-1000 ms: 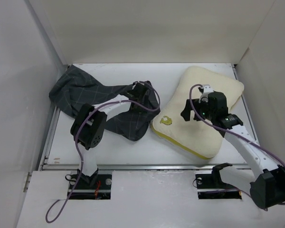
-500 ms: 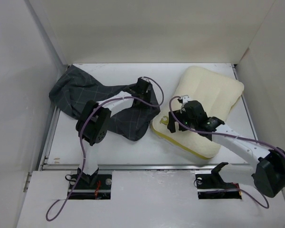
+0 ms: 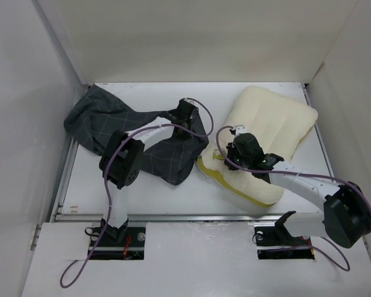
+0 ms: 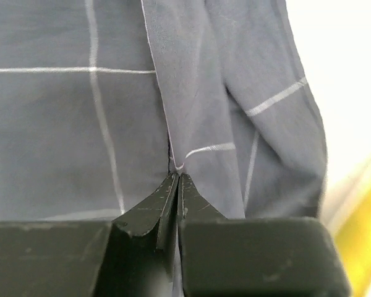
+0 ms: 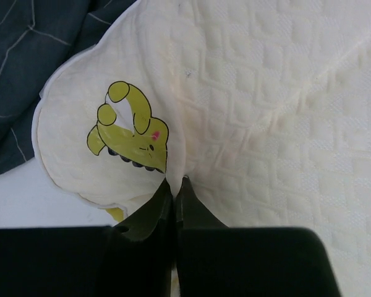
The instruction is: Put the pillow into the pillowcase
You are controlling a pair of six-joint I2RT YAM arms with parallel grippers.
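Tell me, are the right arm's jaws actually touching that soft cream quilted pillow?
Touching. The right wrist view shows the right gripper's jaws shut on a pinched fold of the pillow, beside its yellow logo.

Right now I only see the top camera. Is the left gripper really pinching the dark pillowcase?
Observer: Yes. The left wrist view shows the left gripper shut on a pinched fold of the pillowcase.
Operator: And the right one?
Observer: The right gripper is shut on a pucker of the pillow, right beside the yellow logo.
Operator: What does the logo look like?
Observer: A curled yellow figure with one tiny pink dot.
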